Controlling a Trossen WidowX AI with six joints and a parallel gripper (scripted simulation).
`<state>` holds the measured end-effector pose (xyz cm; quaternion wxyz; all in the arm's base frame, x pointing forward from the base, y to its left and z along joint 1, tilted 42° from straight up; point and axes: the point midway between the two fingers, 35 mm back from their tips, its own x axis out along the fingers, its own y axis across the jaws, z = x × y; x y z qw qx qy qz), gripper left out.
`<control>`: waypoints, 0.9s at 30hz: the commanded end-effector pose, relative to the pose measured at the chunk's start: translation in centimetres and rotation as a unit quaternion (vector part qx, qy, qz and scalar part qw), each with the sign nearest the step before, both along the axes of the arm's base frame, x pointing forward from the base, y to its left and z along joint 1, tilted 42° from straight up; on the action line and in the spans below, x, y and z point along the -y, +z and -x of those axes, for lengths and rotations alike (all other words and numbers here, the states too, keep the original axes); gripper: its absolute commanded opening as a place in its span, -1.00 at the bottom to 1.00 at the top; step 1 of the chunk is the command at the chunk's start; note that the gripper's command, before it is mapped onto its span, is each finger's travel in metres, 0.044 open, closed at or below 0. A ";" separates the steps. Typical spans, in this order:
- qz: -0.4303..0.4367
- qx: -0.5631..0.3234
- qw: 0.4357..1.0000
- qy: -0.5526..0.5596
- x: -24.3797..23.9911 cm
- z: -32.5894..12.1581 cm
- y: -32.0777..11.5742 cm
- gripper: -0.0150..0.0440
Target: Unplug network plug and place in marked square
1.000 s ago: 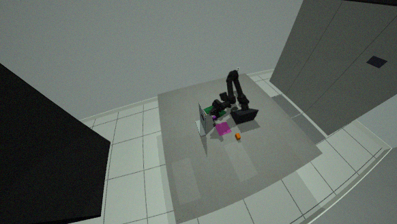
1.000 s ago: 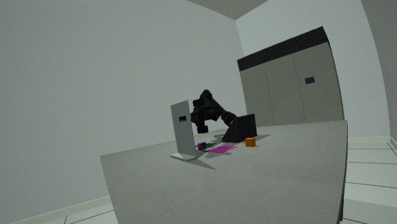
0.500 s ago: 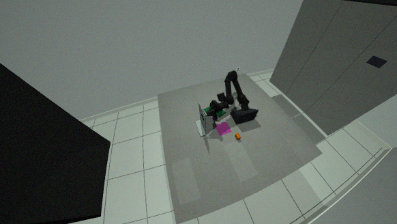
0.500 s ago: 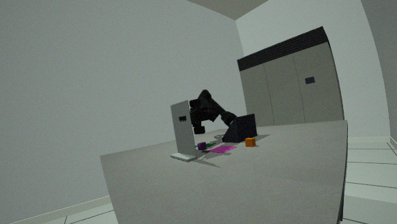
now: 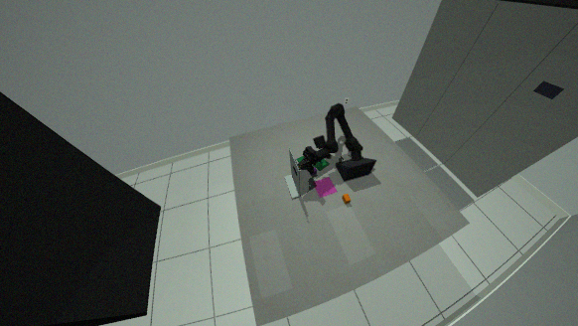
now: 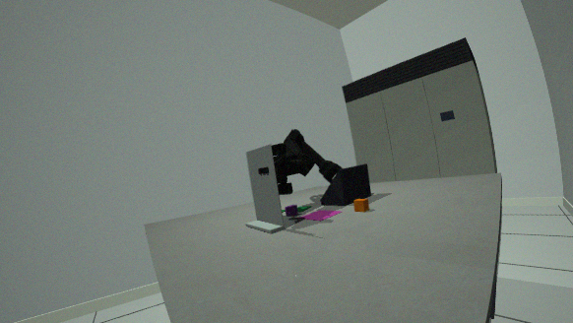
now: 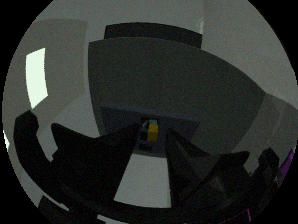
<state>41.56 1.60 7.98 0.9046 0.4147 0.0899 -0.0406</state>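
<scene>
Where the exterior cam looks across the table (image 6: 374, 256), nearest comes the white foot of the upright panel (image 6: 266, 189), w/ a dark socket slot on its facing side. Just behind lie a purple cube (image 6: 290, 210), a green block (image 6: 304, 208), the magenta marked square (image 6: 321, 215) and, further right, an orange cube (image 6: 361, 205). The panel blocks sight of the gripper (image 6: 285, 187) front from this side. Wrist cam: both fingers part-open, apart, pointing at the panel's dark recess w/ the plug (image 7: 153, 132), yellowish, seated in it; nothing gripped, contact w/ plug can't be told. Arm base (image 6: 347, 184) sits behind. Beyond: grey walls, tall cabinets (image 6: 418, 128), tiled floor.
</scene>
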 end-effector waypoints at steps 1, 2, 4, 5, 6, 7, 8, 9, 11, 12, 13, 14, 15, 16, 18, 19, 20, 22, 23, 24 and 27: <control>0.002 0.002 1.000 0.002 0.0 -0.3 0.2 -0.10; 0.002 0.002 1.000 0.002 0.0 -0.3 0.2 -0.12; 0.002 0.002 1.000 0.002 0.0 -0.3 0.2 -0.17; 0.002 0.002 1.000 0.002 0.0 -0.3 0.2 -0.19; 0.002 0.002 1.000 0.002 0.0 -0.3 0.2 -0.21; 0.002 0.002 1.000 0.002 0.0 -0.3 0.2 -0.23; 0.002 0.002 1.000 0.002 0.0 -0.3 0.2 -0.26; 0.002 0.002 1.000 0.002 0.0 -0.3 0.2 -0.28; 0.002 0.002 1.000 0.002 0.0 -0.3 0.2 -0.32; 0.002 0.002 1.000 0.002 0.0 -0.3 0.2 -0.35; 0.002 0.002 1.000 0.002 0.0 -0.3 0.2 -0.37; 0.002 0.002 1.000 0.002 0.0 -0.3 0.2 -0.39; 0.002 0.002 1.000 0.002 0.0 -0.3 0.2 -0.41; 0.002 0.002 1.000 0.002 0.0 -0.3 0.2 -0.44; 0.002 0.002 1.000 0.002 0.0 -0.3 0.2 -0.48; 0.002 0.002 1.000 0.002 0.0 -0.3 0.2 -0.49; 0.002 0.002 1.000 0.002 0.0 -0.2 0.2 -0.49; 0.002 0.002 1.000 0.002 0.0 -0.2 0.2 -0.49; 0.002 0.002 1.000 0.002 -0.1 -0.1 0.2 -0.49; 0.002 0.002 1.000 0.002 -0.1 -0.1 0.2 -0.49; 0.002 0.002 1.000 0.002 -0.1 0.1 0.2 -0.49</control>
